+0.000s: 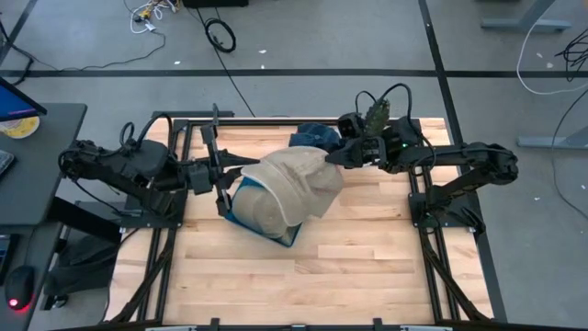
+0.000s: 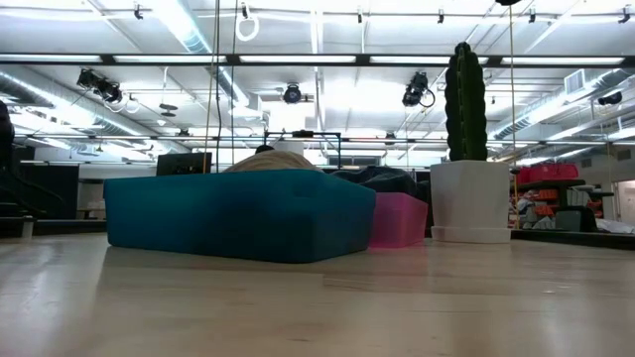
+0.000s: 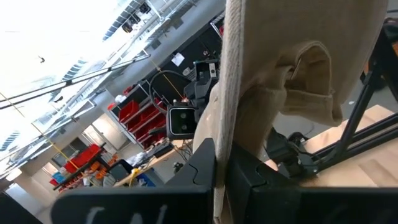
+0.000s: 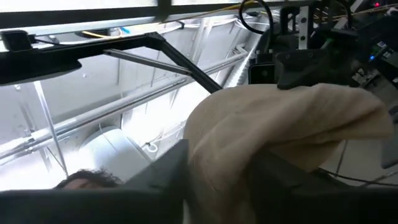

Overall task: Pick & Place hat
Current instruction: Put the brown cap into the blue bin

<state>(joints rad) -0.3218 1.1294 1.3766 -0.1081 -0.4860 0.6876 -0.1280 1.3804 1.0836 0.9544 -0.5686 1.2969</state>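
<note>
A beige cloth hat (image 1: 289,188) hangs stretched between my two grippers, above a teal bin (image 1: 287,237). My left gripper (image 1: 223,181) is shut on the hat's left side. My right gripper (image 1: 333,156) is closing on its far right side. In the low view only another beige hat's top (image 2: 270,159) shows in the teal bin (image 2: 238,213). A dark blue cloth thing (image 1: 312,136) lies behind the hat, in a pink bin (image 2: 399,220). My left gripper pinches an edge of the hat (image 3: 221,146) between its two fingers (image 3: 200,171), coming about level from the table's left. The cloth rises from the fingers in a narrow band and spreads out beyond them. My right gripper has a bunched fold of the hat (image 4: 217,165) between its two fingers (image 4: 169,168), coming from the table's right with the fingers tilted upward. The cloth fills the gap between them and bulges out beyond the tips.
A white pot with a green cactus (image 2: 466,129) (image 1: 381,115) stands at the far right, close behind my right arm. Bare wooden table top (image 1: 349,276) lies toward the near edge. Black frame rails (image 1: 432,267) run along both sides.
</note>
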